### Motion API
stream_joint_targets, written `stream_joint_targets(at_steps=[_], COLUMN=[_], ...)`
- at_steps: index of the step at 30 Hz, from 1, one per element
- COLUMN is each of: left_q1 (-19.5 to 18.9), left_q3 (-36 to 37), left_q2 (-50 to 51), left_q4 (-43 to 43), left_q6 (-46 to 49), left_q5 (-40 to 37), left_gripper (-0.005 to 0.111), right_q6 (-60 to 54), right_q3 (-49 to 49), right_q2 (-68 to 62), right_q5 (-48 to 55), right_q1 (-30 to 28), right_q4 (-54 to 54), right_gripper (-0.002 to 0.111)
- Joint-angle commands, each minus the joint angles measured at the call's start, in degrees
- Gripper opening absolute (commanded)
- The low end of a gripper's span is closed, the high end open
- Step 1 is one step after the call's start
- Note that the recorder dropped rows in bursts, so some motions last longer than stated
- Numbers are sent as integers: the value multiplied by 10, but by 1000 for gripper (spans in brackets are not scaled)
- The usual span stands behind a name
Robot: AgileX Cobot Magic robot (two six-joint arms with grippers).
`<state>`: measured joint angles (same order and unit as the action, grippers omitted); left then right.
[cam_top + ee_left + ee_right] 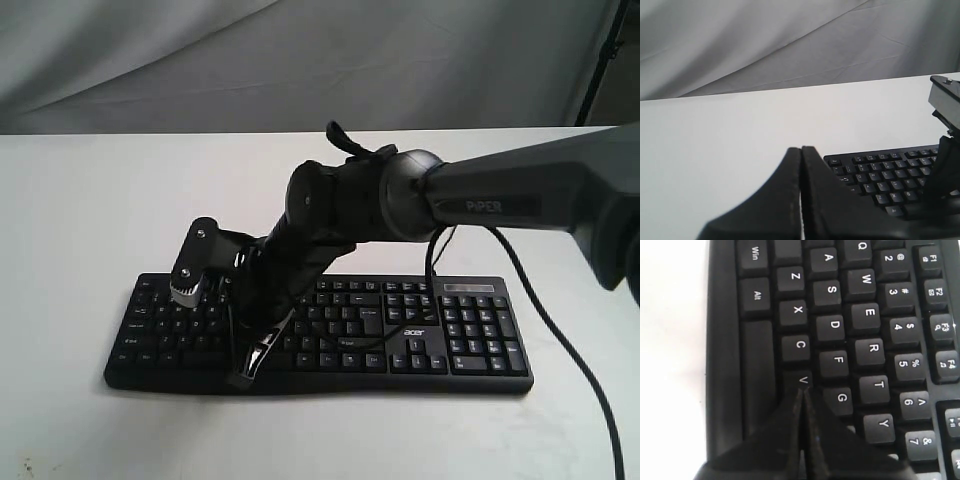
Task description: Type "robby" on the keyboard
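Black plastic full-size keyboard (pixel 400 335) lies flat on white table (pixel 80 200) | judged stiff, light, liable to slide: no grasp, press keycap centres straight down | right gripper (pixel 802 390) pinched together, tip at V key (pixel 802 380) | left gripper (pixel 801 150) pinched together, beyond keyboard's end

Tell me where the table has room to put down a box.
Bare table lies between the keyboard and the backdrop, and left of the keyboard. Crowded: the right arm over the keyboard's left half, a cable right of it.
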<state>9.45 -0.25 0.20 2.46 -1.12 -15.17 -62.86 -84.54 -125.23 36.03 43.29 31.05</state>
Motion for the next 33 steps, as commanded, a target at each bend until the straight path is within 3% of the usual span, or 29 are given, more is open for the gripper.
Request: stream_joint_targets(at_steps=[1, 33], left_q1=[4, 4], left_q3=[2, 2], left_q2=[-2, -2], left_q4=[3, 3], left_q6=[-2, -2], left_q5=[3, 3], left_gripper=[0, 0], right_q6=[4, 29], right_q3=[1, -2], right_q2=[-4, 19], right_q5=[6, -61], right_q1=[1, -27], right_q4=[-5, -14], right_gripper=[0, 0])
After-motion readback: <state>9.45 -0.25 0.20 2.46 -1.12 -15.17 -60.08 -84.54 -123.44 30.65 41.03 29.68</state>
